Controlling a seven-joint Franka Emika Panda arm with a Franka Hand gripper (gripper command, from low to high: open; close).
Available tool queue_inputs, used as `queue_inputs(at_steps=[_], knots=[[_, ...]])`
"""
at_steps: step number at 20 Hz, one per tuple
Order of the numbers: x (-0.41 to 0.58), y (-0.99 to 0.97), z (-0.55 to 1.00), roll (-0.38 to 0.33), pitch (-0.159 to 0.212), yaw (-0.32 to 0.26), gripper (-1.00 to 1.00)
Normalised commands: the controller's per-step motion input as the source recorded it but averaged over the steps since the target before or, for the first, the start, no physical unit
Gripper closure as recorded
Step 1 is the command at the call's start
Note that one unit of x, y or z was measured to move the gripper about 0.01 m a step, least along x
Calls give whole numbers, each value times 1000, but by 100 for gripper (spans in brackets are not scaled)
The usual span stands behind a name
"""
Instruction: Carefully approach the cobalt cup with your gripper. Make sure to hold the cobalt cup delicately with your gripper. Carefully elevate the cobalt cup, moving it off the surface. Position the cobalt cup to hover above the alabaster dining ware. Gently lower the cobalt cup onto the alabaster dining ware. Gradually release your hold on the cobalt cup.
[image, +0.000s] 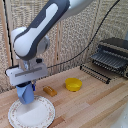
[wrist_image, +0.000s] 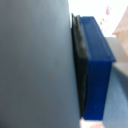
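In the exterior view the cobalt cup (image: 24, 96) is held upright over the far part of the alabaster dining ware (image: 37, 117), a wide white plate with a patterned rim. Its base is at or just above the plate; I cannot tell whether they touch. My gripper (image: 26, 89) comes down from above and is shut on the cup's upper part. The wrist view is filled by the cup's blue-grey wall (wrist_image: 35, 60), with one dark blue finger (wrist_image: 97, 65) pressed flat against it.
A yellow round bowl (image: 73, 84) sits on the wooden table to the exterior view's right of the plate. A small brown block (image: 49, 91) lies between them. A black toaster oven (image: 112, 55) with a wire rack stands at the far right.
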Motion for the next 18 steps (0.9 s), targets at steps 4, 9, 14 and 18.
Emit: queue_inputs(at_steps=[4, 9, 14, 18], knots=[[-106, -71, -410, -43, -100, 78, 100], [0, -131, -232, -7, -160, 100, 100], [0, -122, -25, 2, -76, 85, -100], [18, 0, 116, 9, 14, 7, -100]])
